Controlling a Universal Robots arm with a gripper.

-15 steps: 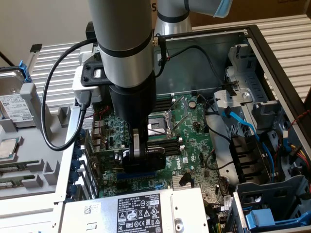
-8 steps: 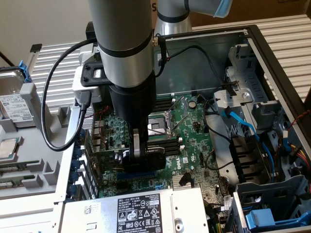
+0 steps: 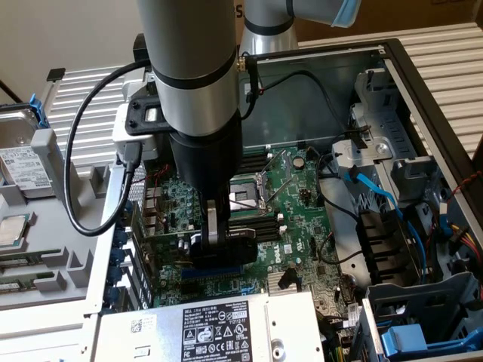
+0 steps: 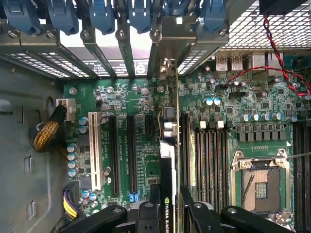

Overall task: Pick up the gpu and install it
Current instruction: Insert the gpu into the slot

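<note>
PC case [image 3: 411, 83] lies open on its side on a pale ribbed worktop [image 3: 83, 90]. Brown cardboard [image 3: 423, 15] sits behind it, w/ a plain pale wall [image 3: 45, 30] at the ext. view's left. A loose hard drive [image 3: 21, 167] lies outside the case at the ext. view's left edge. Inside are a green mobo [image 3: 302, 192], a grey PSU [image 3: 219, 324] w/ a black label nearest the camera, and a blue cable [image 3: 377, 200] over the drive bays at the ext. view's right.

The arm [image 3: 192, 60] comes straight down into the case. The gripper [image 3: 220, 230] is low over the mobo, pinching the gpu [image 3: 243, 235] one finger per side. The card stands on edge, its black block sticking out toward the ext. view's right.

Ext. view gives the room, the arm and the case layout. Wrist view gives the board close up:
- The gpu [image 4: 167, 165] is seen edge-on, running from the fingers [image 4: 154, 199] toward the case's rear wall, w/ NVIDIA lettering by the gripper [image 4: 169, 206].
- It lines up between a black expansion slot [image 4: 132, 153] and the memory slots [image 4: 211, 155].
- Its metal bracket [image 4: 171, 39] reaches the rear openings, under a row of blue clips [image 4: 102, 14].
- Can't tell if the card's lower edge is seated in a slot.
- Also there: white slot [image 4: 95, 155], CPU socket [image 4: 260, 182], red/black twisted wires [image 4: 277, 48], yellow braided cable [image 4: 46, 136].
</note>
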